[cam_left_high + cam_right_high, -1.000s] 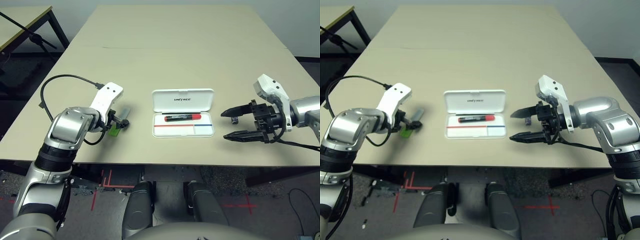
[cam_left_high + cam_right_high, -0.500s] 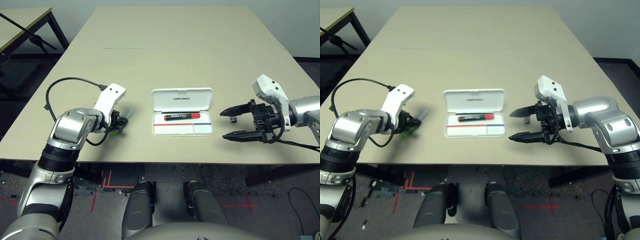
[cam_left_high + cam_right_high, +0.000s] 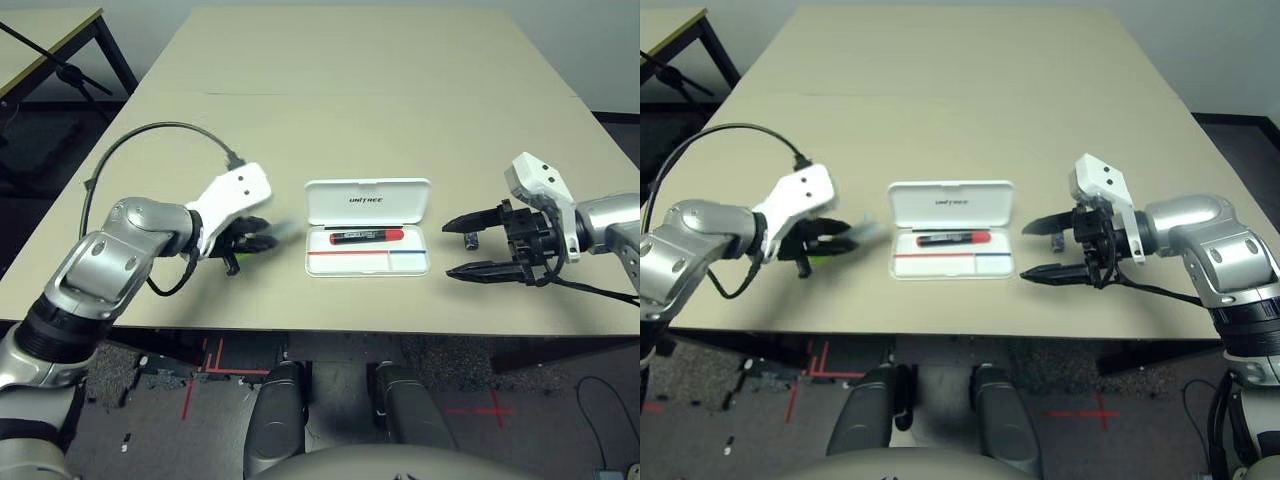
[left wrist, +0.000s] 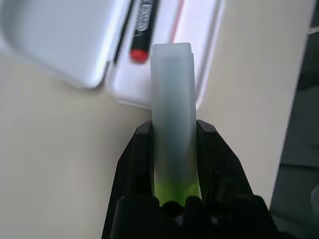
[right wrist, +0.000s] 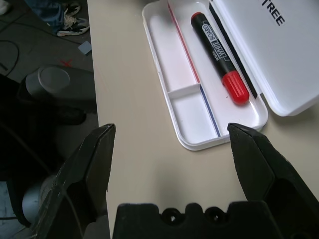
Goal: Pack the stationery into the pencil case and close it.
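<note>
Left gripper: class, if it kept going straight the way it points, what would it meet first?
Probably the open pencil case: the left gripper, shut on the highlighter, aims at the case's near end, where the red marker lies. Depth is unclear.

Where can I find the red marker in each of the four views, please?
Left eye view: red marker lies in the open pencil case, along the tray's far side.
Right eye view: the same place, just below the raised lid.
Left wrist view: near the top edge, behind the green highlighter.
Right wrist view: upper right, in the tray.
Shared landmark: the red-and-blue line across the tray.
</note>
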`<state>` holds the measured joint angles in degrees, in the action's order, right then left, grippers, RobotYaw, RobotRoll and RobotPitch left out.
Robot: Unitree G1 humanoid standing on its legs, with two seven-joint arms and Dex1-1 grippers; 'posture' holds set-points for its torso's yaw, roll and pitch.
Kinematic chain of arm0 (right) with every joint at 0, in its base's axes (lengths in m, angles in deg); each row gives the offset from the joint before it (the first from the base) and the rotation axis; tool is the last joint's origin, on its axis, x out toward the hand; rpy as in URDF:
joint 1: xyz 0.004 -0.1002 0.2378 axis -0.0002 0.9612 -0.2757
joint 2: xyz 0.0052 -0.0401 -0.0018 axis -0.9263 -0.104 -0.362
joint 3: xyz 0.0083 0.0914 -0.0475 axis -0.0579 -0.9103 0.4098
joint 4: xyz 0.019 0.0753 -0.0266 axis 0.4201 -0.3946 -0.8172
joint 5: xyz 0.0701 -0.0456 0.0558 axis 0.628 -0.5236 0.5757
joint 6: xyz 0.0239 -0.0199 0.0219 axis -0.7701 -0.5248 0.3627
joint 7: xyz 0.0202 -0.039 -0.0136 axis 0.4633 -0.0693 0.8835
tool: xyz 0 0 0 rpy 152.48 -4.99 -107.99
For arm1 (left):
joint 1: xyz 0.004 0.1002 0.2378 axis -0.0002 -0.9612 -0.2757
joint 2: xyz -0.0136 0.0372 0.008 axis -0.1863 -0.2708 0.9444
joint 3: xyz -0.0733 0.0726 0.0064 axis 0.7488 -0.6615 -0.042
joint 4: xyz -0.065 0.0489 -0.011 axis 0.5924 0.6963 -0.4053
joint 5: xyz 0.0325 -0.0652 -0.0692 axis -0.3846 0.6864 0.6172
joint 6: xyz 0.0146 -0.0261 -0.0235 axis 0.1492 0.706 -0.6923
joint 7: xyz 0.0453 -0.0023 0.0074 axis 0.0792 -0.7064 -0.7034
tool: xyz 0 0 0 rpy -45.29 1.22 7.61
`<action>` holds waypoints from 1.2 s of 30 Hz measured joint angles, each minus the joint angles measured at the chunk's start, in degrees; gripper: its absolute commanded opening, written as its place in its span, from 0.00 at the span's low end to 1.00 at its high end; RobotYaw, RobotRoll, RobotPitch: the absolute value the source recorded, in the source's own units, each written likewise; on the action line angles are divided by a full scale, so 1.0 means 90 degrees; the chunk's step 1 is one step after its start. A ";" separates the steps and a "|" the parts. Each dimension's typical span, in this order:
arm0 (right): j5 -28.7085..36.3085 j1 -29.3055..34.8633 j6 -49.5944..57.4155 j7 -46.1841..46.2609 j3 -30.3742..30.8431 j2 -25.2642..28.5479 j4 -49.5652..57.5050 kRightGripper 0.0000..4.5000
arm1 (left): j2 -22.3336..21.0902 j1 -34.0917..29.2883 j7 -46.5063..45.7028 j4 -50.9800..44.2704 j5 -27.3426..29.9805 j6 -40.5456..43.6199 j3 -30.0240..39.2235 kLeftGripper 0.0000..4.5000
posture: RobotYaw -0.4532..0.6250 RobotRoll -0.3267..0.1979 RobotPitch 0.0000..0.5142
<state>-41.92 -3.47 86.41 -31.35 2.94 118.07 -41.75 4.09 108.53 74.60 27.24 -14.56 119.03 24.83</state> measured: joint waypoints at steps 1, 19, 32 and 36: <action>-0.0031 -0.0004 -0.0005 -0.0015 0.0004 0.0006 -0.0054 1.00 | 0.0088 0.0101 0.0021 0.0036 -0.0055 -0.0047 -0.0137 0.24 | 0.45 0.62 0.24; -0.0373 0.0004 -0.0364 -0.0083 0.0023 0.0022 -0.0279 1.00 | 0.1916 0.1099 0.0036 0.1185 -0.1135 -0.0734 -0.1597 0.24 | 0.42 0.62 0.22; -0.0402 0.0173 -0.0445 0.0020 0.0022 0.0022 -0.0268 1.00 | 0.2263 0.1205 0.0047 0.1414 -0.1434 -0.0855 -0.1625 0.24 | 0.40 0.62 0.23; -0.0402 0.0194 -0.0450 0.0036 0.0022 0.0022 -0.0247 1.00 | 0.2275 0.1205 0.0051 0.1414 -0.1460 -0.0854 -0.1626 0.41 | 0.40 0.62 0.23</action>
<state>-45.53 -1.72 82.36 -31.02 3.14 118.27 -43.97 24.56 119.37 75.06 39.96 -27.70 111.34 10.20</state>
